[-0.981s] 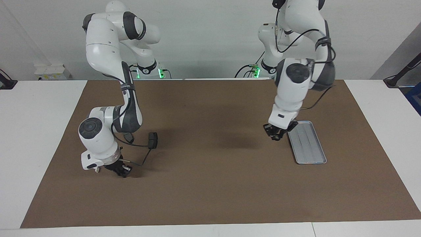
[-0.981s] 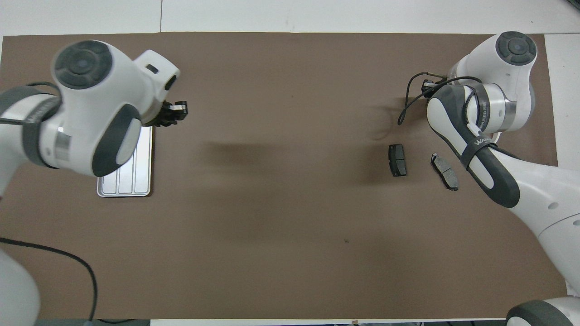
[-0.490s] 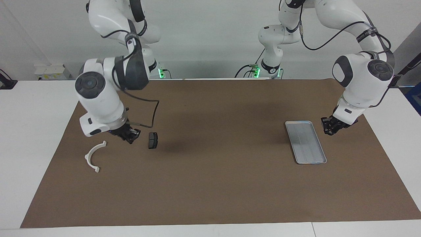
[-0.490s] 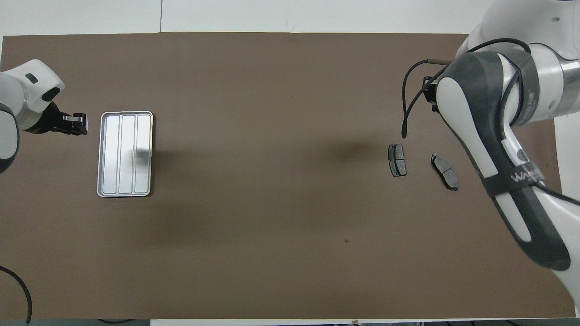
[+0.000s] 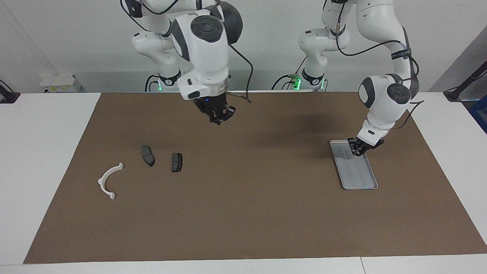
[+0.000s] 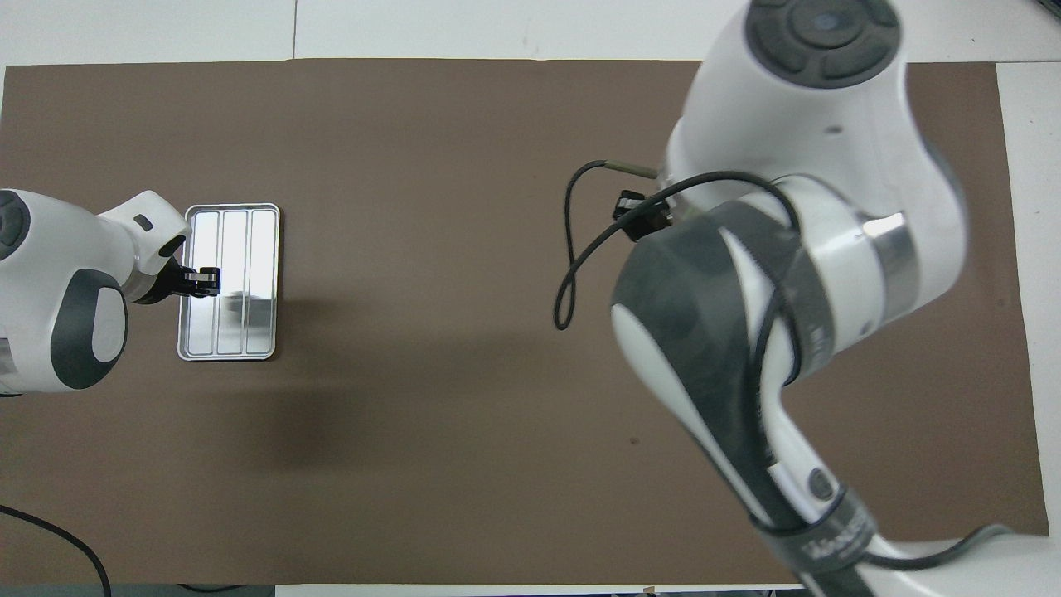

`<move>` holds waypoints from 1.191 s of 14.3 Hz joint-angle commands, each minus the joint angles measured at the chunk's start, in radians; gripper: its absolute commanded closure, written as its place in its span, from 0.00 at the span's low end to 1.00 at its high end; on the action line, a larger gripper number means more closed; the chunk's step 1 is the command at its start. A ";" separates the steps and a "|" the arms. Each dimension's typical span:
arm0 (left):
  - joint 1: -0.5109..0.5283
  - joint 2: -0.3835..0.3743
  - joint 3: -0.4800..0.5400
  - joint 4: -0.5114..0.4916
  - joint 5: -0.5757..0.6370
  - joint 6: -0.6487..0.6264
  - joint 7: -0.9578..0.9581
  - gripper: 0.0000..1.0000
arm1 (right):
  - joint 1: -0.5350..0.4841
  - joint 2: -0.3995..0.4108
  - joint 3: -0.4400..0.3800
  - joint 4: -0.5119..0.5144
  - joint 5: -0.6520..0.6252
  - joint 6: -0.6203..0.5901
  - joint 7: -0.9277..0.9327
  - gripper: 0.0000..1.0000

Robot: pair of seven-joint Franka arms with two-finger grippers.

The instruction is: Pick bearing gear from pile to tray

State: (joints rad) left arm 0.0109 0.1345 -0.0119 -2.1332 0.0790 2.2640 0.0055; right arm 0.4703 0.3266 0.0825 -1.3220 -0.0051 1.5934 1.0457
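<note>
The silver tray lies on the brown mat toward the left arm's end; it also shows in the overhead view and looks empty. My left gripper hangs low over the tray's side, as the overhead view also shows. The pile lies toward the right arm's end: a white half-ring bracket and two dark brake pads. My right gripper is raised high over the bare mat, away from the pile. No bearing gear or small rings show. In the overhead view the right arm hides the pile.
The brown mat covers most of the white table. A black cable loops off the right wrist. The right arm's bulk fills much of the overhead view.
My right gripper rose from the pile and swung toward the table's middle, uncovering the second brake pad. My left gripper moved from beside the tray to over it.
</note>
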 commanded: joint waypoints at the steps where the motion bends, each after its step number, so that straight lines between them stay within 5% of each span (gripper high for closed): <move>1: -0.009 -0.041 0.010 -0.086 -0.008 0.057 -0.013 1.00 | 0.077 0.006 -0.003 -0.127 0.025 0.173 0.163 1.00; 6: -0.012 -0.026 0.010 -0.159 -0.008 0.164 -0.048 1.00 | 0.128 0.035 -0.003 -0.367 0.022 0.499 0.214 1.00; 11: -0.022 -0.022 0.010 -0.174 -0.008 0.169 -0.082 1.00 | 0.166 0.212 -0.006 -0.356 -0.044 0.681 0.278 1.00; 17: -0.043 -0.024 0.010 -0.180 -0.010 0.180 -0.114 1.00 | 0.153 0.230 -0.006 -0.356 -0.058 0.700 0.277 1.00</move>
State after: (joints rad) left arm -0.0098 0.1310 -0.0116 -2.2747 0.0791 2.4110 -0.0903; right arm 0.6328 0.5459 0.0759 -1.6814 -0.0341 2.2787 1.3001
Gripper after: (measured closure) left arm 0.652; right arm 0.767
